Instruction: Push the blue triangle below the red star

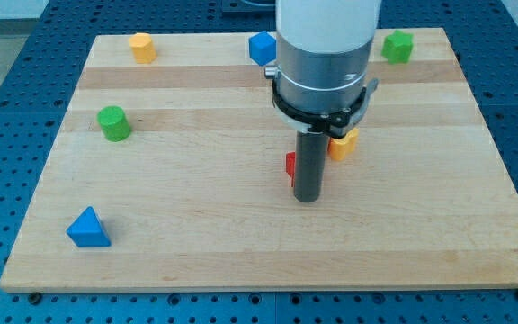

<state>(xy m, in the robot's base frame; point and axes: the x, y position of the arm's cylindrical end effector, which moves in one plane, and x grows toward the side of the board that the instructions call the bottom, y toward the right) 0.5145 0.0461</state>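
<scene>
Beside red block (290, 166), my tip (307, 198), no writing

No readable text, label, number or sign — none anywhere in view.

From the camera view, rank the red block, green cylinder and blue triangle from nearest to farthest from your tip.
Measured from my tip:
1. Red block, mostly hidden behind the rod, just to the tip's left.
2. Green cylinder, far toward the view's left, upper half of the board.
3. Blue triangle, bottom-left corner, farthest.
</scene>
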